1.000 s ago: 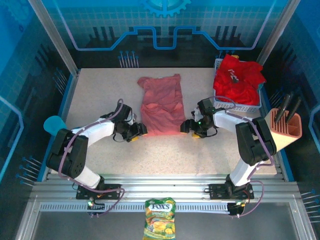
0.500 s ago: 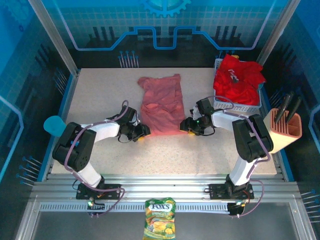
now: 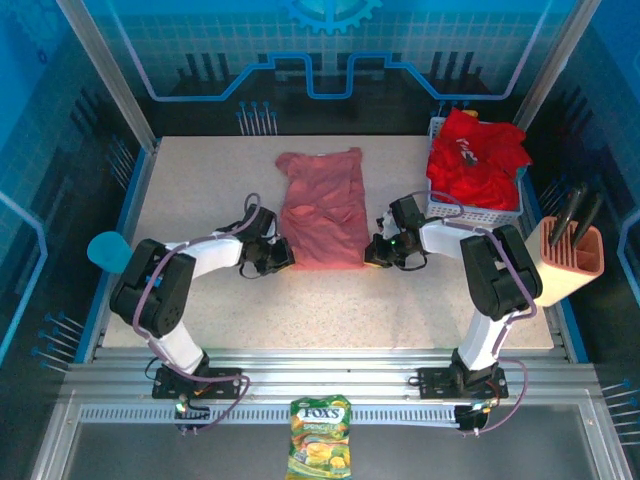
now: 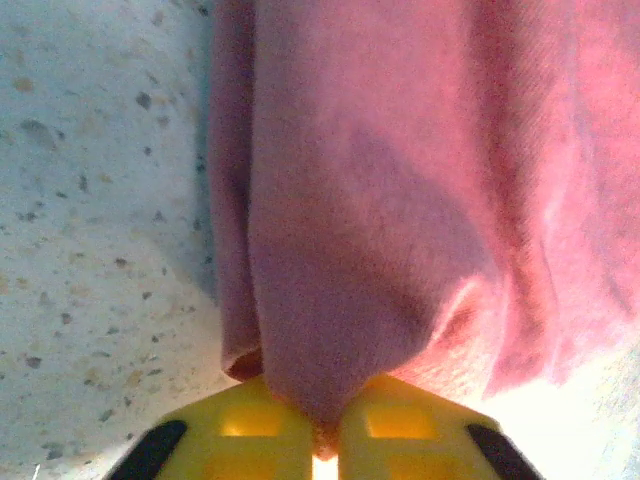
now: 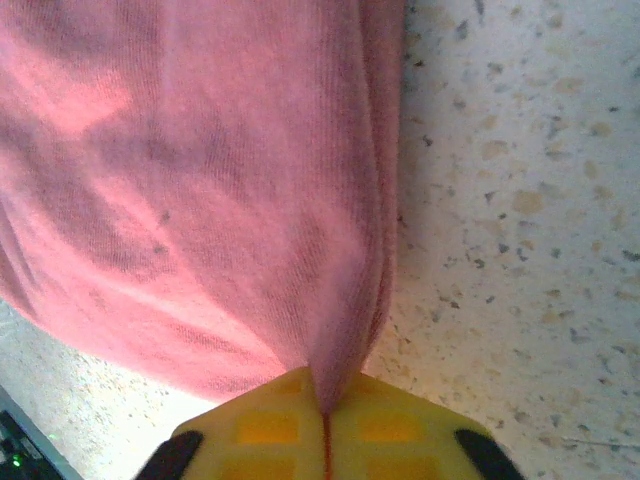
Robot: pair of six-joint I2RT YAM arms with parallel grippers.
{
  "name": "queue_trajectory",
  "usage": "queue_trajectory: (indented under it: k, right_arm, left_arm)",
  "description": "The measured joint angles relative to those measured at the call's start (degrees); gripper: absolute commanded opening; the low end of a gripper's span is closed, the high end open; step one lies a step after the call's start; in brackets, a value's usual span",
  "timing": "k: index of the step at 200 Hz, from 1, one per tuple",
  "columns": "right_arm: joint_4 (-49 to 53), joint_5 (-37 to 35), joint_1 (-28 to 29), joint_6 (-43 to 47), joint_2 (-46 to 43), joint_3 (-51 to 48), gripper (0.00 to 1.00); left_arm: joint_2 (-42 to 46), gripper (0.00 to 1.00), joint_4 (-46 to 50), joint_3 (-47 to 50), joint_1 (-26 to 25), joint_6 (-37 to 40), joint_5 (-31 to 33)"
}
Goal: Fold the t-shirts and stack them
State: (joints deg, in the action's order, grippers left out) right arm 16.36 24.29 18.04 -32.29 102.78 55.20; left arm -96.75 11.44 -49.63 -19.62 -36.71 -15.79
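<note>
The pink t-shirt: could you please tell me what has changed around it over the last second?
The left gripper and right gripper slid inward and shut on the pink t-shirt at its near corners. The shirt still lies flat; the red t-shirts and basket stayed put.
</note>
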Motion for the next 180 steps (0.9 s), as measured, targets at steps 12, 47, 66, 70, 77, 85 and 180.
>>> queue_trajectory:
  k: [12, 47, 66, 70, 77, 85, 180]
  right_arm:
    - [0.04, 0.00, 0.00, -0.04, 0.00, 0.00, 0.02]
    - [1.25, -0.20, 0.35, -0.04, -0.81, -0.20, 0.00]
    - [2.25, -0.22, 1.53, -0.11, -3.52, -1.84, 0.00]
    - [2.51, -0.24, 1.88, -0.13, -4.22, -2.29, 0.00]
    - [2.95, -0.26, 2.58, -0.28, -5.64, -3.32, 0.00]
    - [3.54, -0.42, 3.56, -0.50, -7.37, -4.72, 0.01]
    - [6.38, -6.38, 13.42, -8.24, -23.50, -20.61, 0.48]
  left_arm:
    - [0.00, 0.00, 0.94, -0.66, 0.00, 0.83, 0.57]
    - [2.14, 0.00, 4.48, -0.09, 0.00, 1.31, 1.66]
    - [7.26, 0.00, 6.47, 2.27, -0.11, 1.25, 1.79]
    - [8.76, 0.00, 6.99, 2.95, -0.28, 1.25, 1.86]
    - [11.34, 0.00, 8.00, 4.09, -0.57, 1.16, 1.92]
    - [14.14, 0.00, 9.14, 5.29, -1.03, 1.01, 1.90]
    - [27.12, 0.32, 14.03, 21.33, -5.70, -4.92, 1.01]
